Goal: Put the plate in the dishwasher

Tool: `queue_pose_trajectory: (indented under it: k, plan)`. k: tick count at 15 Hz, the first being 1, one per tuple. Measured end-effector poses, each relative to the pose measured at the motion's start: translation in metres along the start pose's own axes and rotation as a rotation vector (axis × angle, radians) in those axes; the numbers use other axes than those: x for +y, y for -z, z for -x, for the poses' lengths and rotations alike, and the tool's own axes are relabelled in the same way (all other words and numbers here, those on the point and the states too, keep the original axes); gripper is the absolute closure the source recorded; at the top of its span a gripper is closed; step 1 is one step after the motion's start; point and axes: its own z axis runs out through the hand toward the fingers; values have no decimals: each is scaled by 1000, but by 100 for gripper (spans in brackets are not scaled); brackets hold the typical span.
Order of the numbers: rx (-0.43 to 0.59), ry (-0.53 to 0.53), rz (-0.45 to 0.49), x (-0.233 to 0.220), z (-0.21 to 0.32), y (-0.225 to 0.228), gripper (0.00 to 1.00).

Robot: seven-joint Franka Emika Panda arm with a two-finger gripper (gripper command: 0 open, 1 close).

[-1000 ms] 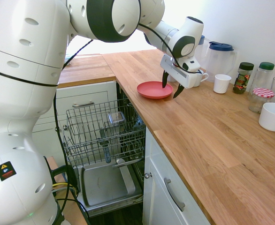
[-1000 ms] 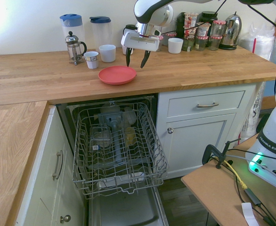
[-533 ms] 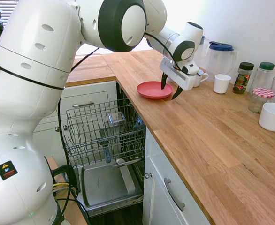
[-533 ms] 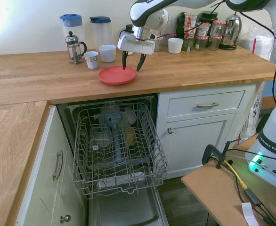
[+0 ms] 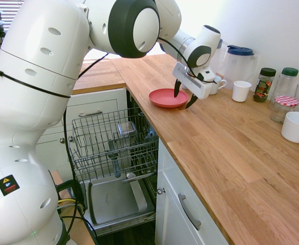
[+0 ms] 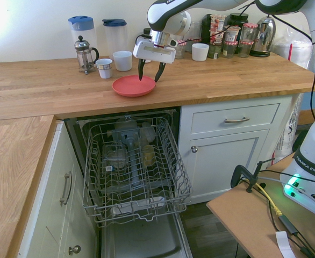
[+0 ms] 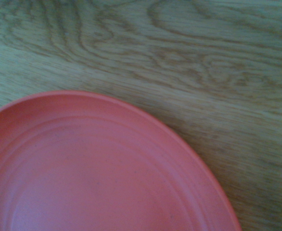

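Note:
The red-pink plate [image 5: 167,98] [image 6: 133,86] [image 7: 93,168] lies flat on the wooden counter [image 5: 231,148], near its front edge above the dishwasher. My gripper [image 5: 183,97] [image 6: 149,75] hangs open just over the plate's far rim, one dark finger above the plate, the other beyond its edge. Nothing is held. The dishwasher [image 5: 114,153] [image 6: 133,172] stands open below, its grey wire rack pulled out and the door panel [image 5: 114,201] folded down. The wrist view shows the plate's rim close up against the wood grain.
Behind the plate stand a French press [image 6: 84,54], two lidded jugs [image 6: 114,35], white cups [image 6: 122,60] and several jars [image 5: 264,84]. A white bowl [image 5: 296,126] sits further along the counter. White drawers [image 6: 235,119] flank the dishwasher.
The gripper has shifted a little along the counter, closer over the plate's far rim, and dropped slightly. It stays open. The plate has not moved.

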Motion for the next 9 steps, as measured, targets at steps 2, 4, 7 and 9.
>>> queue_pose_trajectory:
  k: [2, 4, 7, 9]
  plan:
    - [-10, 3, 4, 0, 0, -2, 100]
    - [-14, 9, 4, 0, -1, -4, 100]
    - [-21, 10, 3, 0, -3, -8, 100]
    - [-30, 12, 1, 1, -4, -10, 100]
